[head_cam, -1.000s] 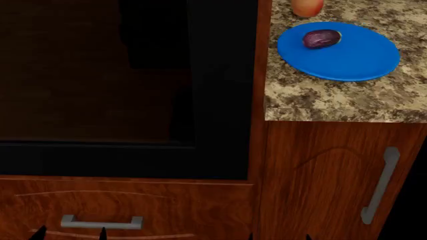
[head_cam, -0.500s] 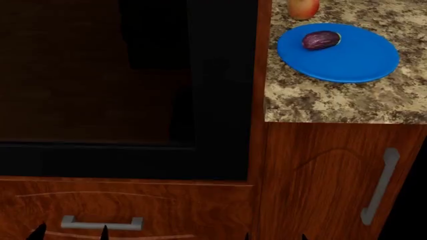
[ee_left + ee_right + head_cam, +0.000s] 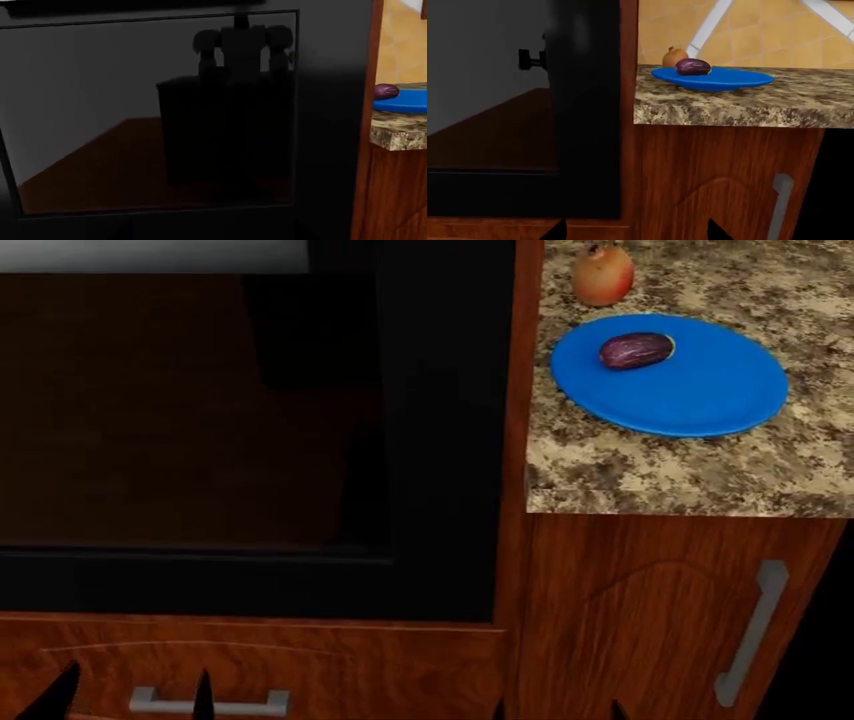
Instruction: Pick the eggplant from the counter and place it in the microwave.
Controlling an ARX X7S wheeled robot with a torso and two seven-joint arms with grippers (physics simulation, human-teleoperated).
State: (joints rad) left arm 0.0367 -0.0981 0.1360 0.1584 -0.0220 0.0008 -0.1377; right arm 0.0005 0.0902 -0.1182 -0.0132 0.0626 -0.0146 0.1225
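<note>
The eggplant (image 3: 635, 350) is small, dark purple and glossy. It lies on a round blue plate (image 3: 694, 390) on the speckled counter (image 3: 667, 475), at the upper right of the head view. It also shows in the right wrist view (image 3: 693, 66) and at the edge of the left wrist view (image 3: 385, 91). My left gripper (image 3: 131, 702) and right gripper (image 3: 557, 712) show only as dark fingertips at the bottom edge, far below the counter. Both are spread apart and empty. The right gripper's tips (image 3: 636, 232) stand wide apart in its wrist view.
A black glass-fronted appliance door (image 3: 254, 420) fills the left and is shut. A red-yellow fruit (image 3: 603, 275) stands behind the plate. Below the counter is a wooden cabinet door with a grey handle (image 3: 747, 630). A drawer handle (image 3: 207, 702) lies under the appliance.
The head view has shifted: counter, plate and eggplant sit lower in the picture, and a pale strip shows at the top left. The gripper tips show slightly more.
</note>
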